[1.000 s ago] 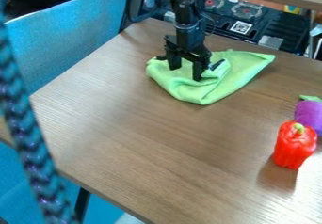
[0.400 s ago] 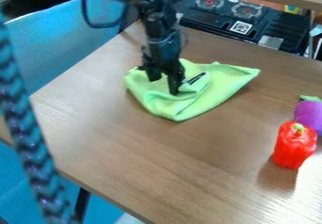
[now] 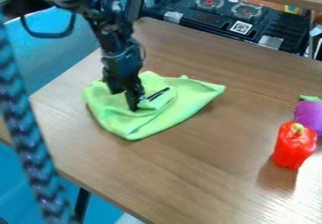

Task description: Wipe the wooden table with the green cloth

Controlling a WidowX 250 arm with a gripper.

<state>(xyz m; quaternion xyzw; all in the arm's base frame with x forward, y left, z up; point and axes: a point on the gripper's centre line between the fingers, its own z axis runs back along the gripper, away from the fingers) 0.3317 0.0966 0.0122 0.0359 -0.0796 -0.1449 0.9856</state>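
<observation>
Green cloth spread in loose folds on a brown wooden tabletop, left of centre in the camera view. Judged to be at the wiping stage, with contact made at the cloth and the whole of it being slid over the table. Calls next, by the same judgement, for steady pressure from above, staying low so as not to slip off or bunch up more fabric. Coming in from the upper left: black robot arm, slanting down and slightly rightward, with the black gripper pointing steeply down at the inner left part of the cloth. Jaws apart, one nearer the left edge and the other nearer the middle, both down at the fabric; impossible to tell whether any fold is caught between. Just right of the tips, on the cloth, a slim dark object, too small to identify. Well apart at the right edge, standing upright, a red toy bell pepper, with a purple toy vegetable just behind. Beyond the far edge, a black stove-like unit with two round burners.
</observation>
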